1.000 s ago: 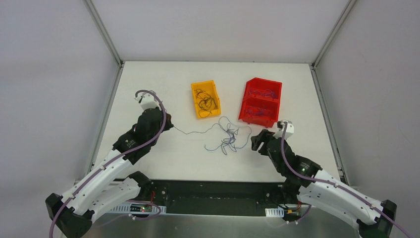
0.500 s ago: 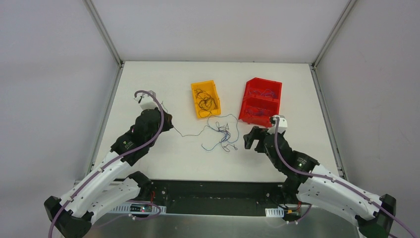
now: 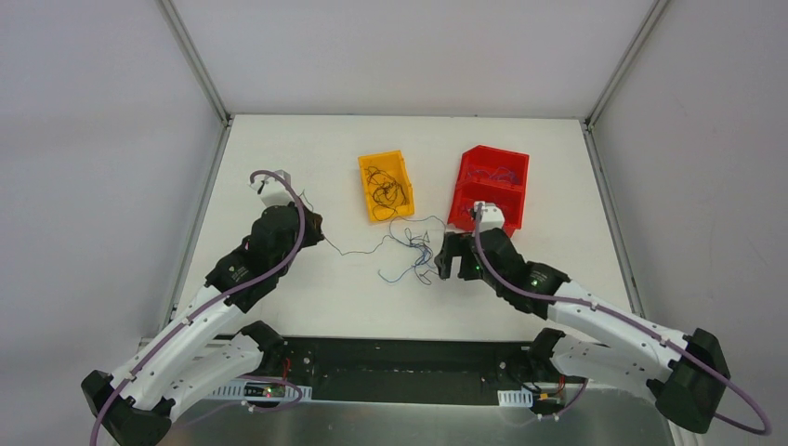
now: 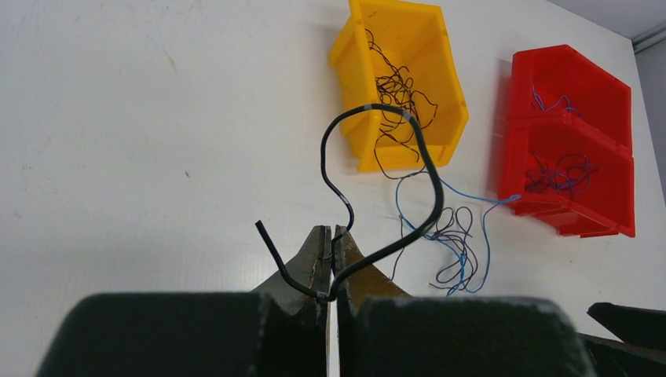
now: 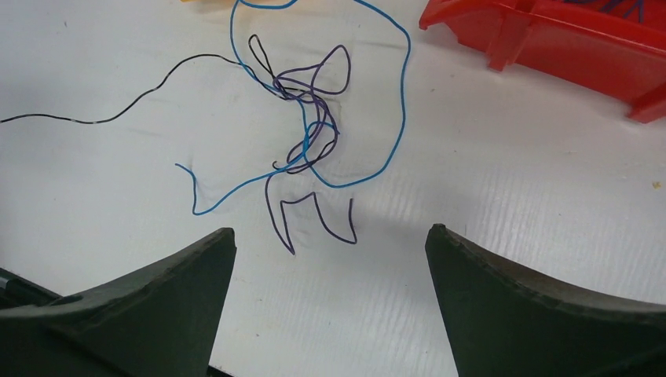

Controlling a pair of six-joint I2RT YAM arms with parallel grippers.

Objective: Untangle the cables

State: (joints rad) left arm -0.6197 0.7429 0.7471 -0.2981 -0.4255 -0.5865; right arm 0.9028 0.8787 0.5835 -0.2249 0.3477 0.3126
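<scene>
Jaws: left gripper (image 4: 331, 239) clamps black cable (image 4: 371, 107) | right gripper (image 5: 330, 236) agape over cables (image 5: 308, 133) | yellow bin (image 4: 353, 102), red bin (image 4: 581, 200) beyond

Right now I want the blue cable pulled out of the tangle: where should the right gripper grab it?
Probably the blue cable at its wide outer loop toward the red bin, from straight above with the open right gripper: it lies alone there, clear of the knot.

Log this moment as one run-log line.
left gripper: shut on black cable | right gripper: open, facing cable tangle | task: cables not yet untangled
</scene>
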